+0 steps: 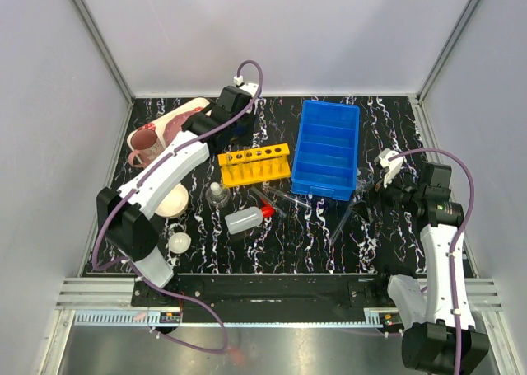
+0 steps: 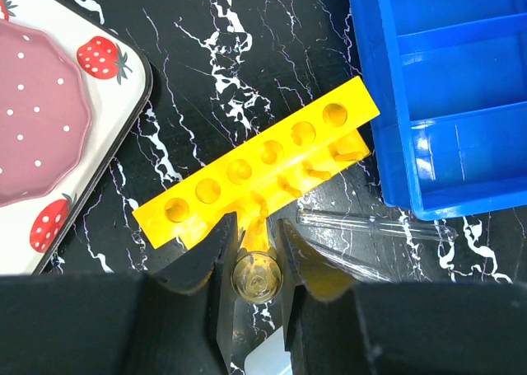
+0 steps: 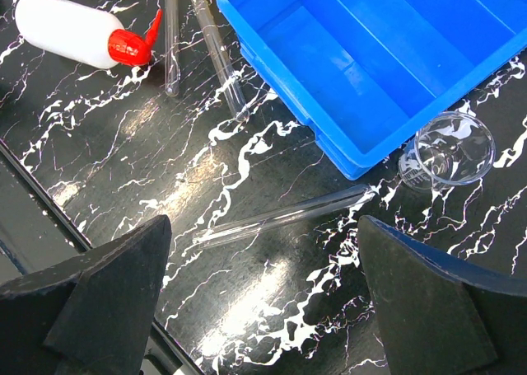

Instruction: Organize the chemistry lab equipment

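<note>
Barely started: left pincer [image 2: 255, 227] narrowed on 1 test tube [image 2: 255, 278] above the rack [image 2: 247, 171], its 6 holes empty; right pincer [image 3: 262, 223] wide over 3 tubes [image 3: 329, 203] lying at the rack's 4 o'clock.

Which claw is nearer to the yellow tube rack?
Left. The left claw is close above the edge of the yellow tube rack, gripping a test tube. The right claw is far away, on the other side of the blue bin.
</note>
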Robot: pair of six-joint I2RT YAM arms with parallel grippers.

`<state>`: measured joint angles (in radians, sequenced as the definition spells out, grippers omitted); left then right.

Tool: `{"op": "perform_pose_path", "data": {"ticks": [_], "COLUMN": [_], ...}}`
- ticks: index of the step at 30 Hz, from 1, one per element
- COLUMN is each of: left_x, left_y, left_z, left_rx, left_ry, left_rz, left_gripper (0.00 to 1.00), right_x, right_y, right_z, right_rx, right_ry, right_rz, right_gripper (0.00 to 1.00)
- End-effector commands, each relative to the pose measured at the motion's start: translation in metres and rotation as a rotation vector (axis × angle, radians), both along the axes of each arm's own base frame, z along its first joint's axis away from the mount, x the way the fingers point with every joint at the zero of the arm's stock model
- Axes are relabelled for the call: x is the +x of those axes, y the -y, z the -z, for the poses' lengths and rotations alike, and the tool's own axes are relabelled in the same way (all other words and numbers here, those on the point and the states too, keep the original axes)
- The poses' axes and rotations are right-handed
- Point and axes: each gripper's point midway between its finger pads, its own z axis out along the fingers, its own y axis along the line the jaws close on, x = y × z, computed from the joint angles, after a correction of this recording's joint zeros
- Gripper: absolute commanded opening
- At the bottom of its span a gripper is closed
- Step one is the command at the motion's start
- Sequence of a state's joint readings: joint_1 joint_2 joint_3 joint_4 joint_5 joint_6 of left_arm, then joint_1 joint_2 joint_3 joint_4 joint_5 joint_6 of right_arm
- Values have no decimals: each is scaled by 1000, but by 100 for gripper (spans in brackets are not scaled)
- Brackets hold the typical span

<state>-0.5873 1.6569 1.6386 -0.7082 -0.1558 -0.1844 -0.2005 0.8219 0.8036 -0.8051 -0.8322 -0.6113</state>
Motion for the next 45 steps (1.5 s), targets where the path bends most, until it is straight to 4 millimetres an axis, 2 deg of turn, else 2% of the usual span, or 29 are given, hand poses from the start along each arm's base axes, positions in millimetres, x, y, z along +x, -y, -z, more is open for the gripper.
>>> {"op": "perform_pose_path", "data": {"ticks": [1,11,22,27,38,45], "left_x": [12,15,20,21,18,12], "left_y": [5,6,6,4,5,8], "left_z": [-33,-34,-23,-9,8,35], "left_rx": [-87,-114,-107,-94,-89,-86], "left_ry": [72,67,58,40,21,-18], "left_rz": [6,13,14,16,35,58], "left_gripper": [18,18,18,18,18,20], "right_x": [2,2,2,3,3,2], "right_y": [-2,-1,-1,-1,-1,-1], "right_z": [-6,-6,-5,-6,-5,-4], "right_rx": [16,17,19,19,19,20], "right_ry": [31,32,28,30,28,23], "right_rz": [-10,-10,-10,-8,-10,-8], "right_gripper": [100,100,100,100,100,100]}}
